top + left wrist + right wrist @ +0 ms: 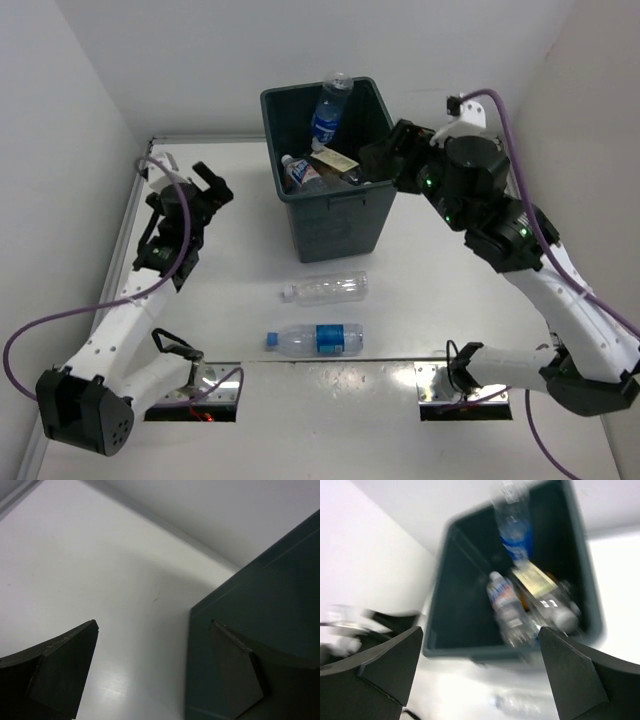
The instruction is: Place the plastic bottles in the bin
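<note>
White arms [112, 335], black hands [214, 186], purple cables [490, 93]

Plain white walls [200, 60] enclose a glossy white table [240, 250].

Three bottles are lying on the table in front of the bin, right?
Not three. The top external view shows two lying on the table in front of the bin: an unlabelled bottle and a blue-labelled bottle.

Bright, even light; right wrist view smearing.
The white desk [115, 690] is glaring faintly at the lower centre of the left wrist view, while motion blur is softening the bin [465, 605] and everything else across the right wrist frame.
</note>
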